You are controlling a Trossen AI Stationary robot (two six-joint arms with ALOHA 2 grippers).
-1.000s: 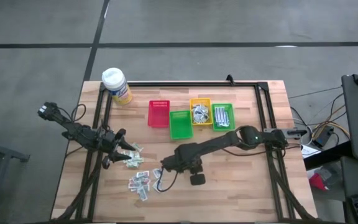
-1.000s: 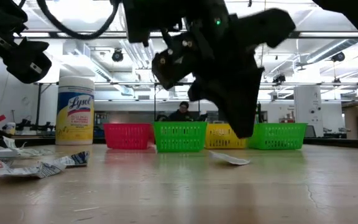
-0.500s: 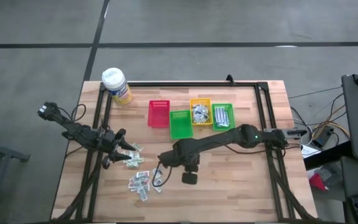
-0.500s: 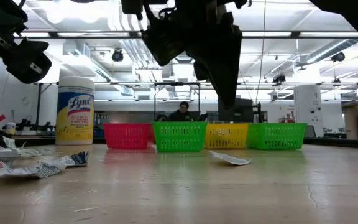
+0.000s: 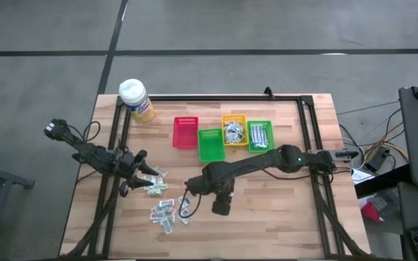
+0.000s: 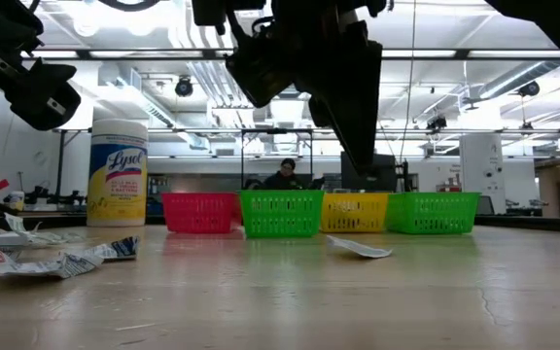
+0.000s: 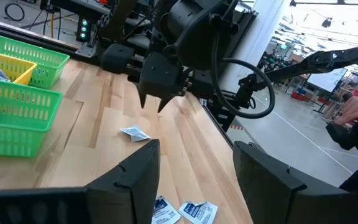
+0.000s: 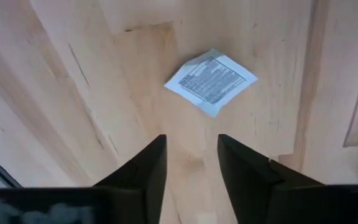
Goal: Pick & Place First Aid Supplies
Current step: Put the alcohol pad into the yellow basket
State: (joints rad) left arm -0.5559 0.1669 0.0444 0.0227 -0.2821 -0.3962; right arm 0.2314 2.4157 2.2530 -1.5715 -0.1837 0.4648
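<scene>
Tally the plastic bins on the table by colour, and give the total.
Red bin: 1
Green bins: 2
Yellow bin: 1
Total: 4 bins

Right gripper (image 8: 188,162) finger bases cut off at frame edge. Print on packet (image 8: 211,81) beyond fingertips too small to read.
</scene>
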